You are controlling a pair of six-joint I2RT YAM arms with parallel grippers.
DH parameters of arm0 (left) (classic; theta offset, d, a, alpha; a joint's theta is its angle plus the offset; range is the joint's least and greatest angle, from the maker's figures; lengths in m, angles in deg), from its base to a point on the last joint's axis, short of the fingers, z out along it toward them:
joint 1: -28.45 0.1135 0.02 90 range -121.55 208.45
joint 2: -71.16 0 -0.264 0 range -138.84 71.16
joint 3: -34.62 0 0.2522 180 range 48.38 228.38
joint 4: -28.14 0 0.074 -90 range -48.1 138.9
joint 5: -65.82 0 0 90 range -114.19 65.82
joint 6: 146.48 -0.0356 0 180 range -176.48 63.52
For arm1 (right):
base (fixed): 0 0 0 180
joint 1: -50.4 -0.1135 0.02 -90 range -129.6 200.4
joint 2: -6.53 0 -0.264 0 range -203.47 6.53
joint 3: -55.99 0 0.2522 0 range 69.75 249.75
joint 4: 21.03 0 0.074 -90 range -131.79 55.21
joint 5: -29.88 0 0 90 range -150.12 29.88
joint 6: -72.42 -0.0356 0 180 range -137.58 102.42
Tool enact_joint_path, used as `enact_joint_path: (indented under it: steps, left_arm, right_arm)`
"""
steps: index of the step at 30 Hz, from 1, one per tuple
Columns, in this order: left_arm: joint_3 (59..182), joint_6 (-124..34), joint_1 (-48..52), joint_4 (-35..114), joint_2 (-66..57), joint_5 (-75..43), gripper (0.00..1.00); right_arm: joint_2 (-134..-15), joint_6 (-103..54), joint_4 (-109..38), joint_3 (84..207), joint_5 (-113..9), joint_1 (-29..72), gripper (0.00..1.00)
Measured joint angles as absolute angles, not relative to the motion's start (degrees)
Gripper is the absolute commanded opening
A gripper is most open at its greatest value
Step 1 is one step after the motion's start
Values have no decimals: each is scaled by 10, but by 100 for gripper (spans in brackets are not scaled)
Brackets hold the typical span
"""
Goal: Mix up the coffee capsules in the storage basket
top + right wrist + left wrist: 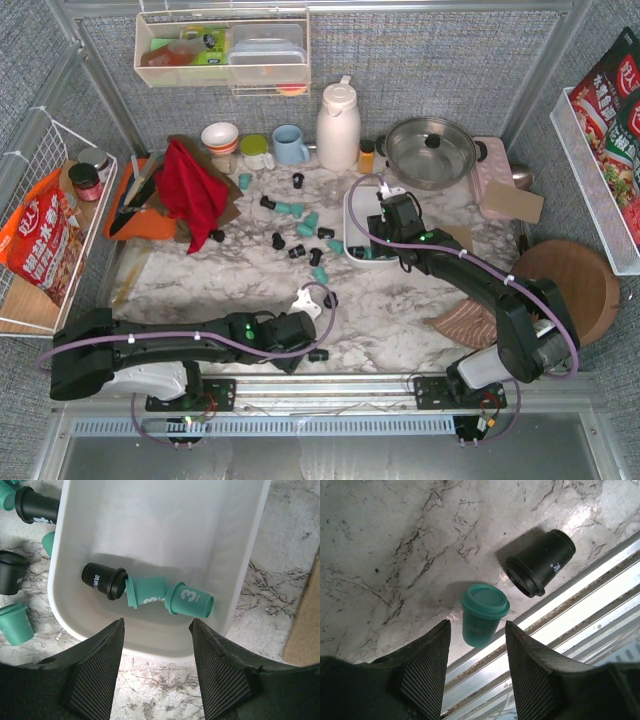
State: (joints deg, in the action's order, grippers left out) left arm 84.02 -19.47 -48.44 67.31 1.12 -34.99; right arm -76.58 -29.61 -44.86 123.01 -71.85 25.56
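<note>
The white storage basket (350, 215) sits right of centre on the marble table. In the right wrist view its near end (150, 652) holds a black capsule (102, 580) and two teal capsules (147, 591). My right gripper (157, 625) is open and empty, above the basket's near rim (385, 240). Several more teal and black capsules (300, 225) lie scattered left of the basket. My left gripper (477, 625) is open near the table's front edge (298, 345), its fingers either side of an upright teal capsule (482, 612) without touching it. A black capsule (540, 562) lies beside it.
A metal rail (570, 615) runs along the front edge. A red cloth (190, 185), blue mug (290, 145), white thermos (338, 125), dark-capped orange jar (367, 157) and steel pot (430, 150) stand at the back. A round wooden board (565, 285) lies at the right.
</note>
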Motion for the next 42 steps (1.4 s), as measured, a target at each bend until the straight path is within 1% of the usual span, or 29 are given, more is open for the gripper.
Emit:
enact_joint_path:
  steps: [3,9,15,20,24,27,29,32,34,37,42]
  left_arm:
    - [840,-199,-488,673,1,-345,54]
    - [837,-198,-488,672,-15,-332,45]
    - [833,-194,-489,667,-21,-331,44]
    - [829,-186,-489,656,-21,-339,36]
    - [838,-175,-489,661,-6,-375,36]
    - [856,-168,-489,664,35,-419,36]
    - [861,-163,-489,662,67,-450,37]
    - [859,-175,-482,639,122,-486,39]
    - [854,-194,-458,601,142,-486,39]
    - [853,-221,-408,535,128,-471,38]
    - [906,-277,-335,434,41,-421,38]
  right_arm:
    - [-766,-296,-451,1230,-718,256,60]
    - [-766,-296,-453,1228,-717,256,60]
    - [-760,-296,-454,1221,-717,256,60]
    - [-754,-296,-455,1217,-717,256,60]
    - [-740,-296,-455,1210,-718,256,60]
    - [-726,-296,-455,1202,-719,256,60]
    - [-718,-295,-454,1196,-720,256,60]
    - [-704,-294,-449,1181,-724,256,60]
    - [-689,-290,-436,1161,-729,256,60]
    - [-651,-280,-392,1101,-734,256,60]
    - [-554,-266,-305,997,-732,256,60]
